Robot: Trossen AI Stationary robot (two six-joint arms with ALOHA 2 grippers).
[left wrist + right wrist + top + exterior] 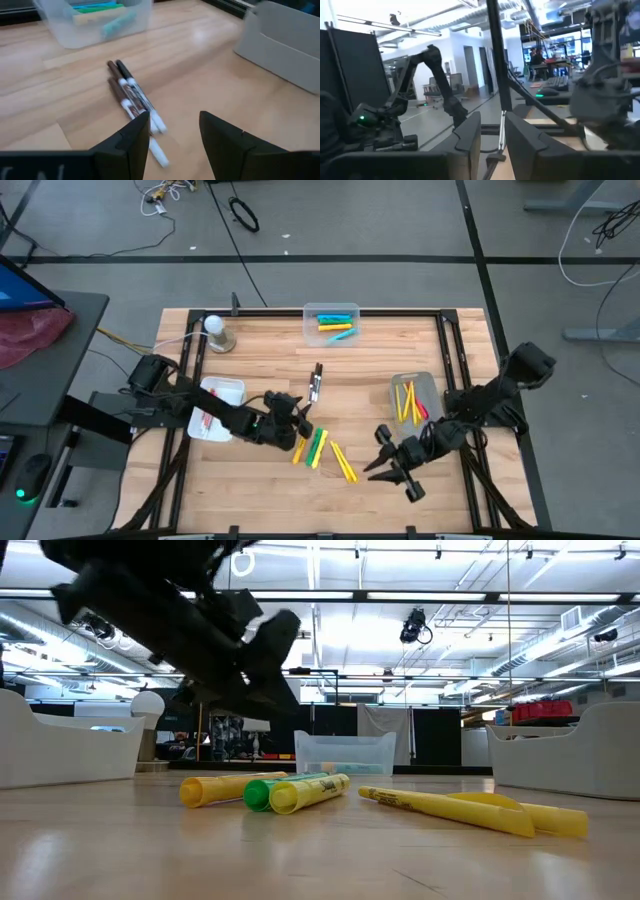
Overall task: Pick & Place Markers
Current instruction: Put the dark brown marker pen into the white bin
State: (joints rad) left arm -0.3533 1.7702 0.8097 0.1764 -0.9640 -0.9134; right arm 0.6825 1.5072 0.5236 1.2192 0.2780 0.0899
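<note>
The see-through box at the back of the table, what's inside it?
Inside the clear box lie chunky markers: blue, yellow and a greenish-blue one, stacked side by side. Whether more hide underneath them cannot be seen.

A wooden surface fills the middle of the high view. A clear bin sits at its top centre, a white tray at centre left, a grey tray at centre right. A white round-topped object stands upper left, cables on the floor above
</note>
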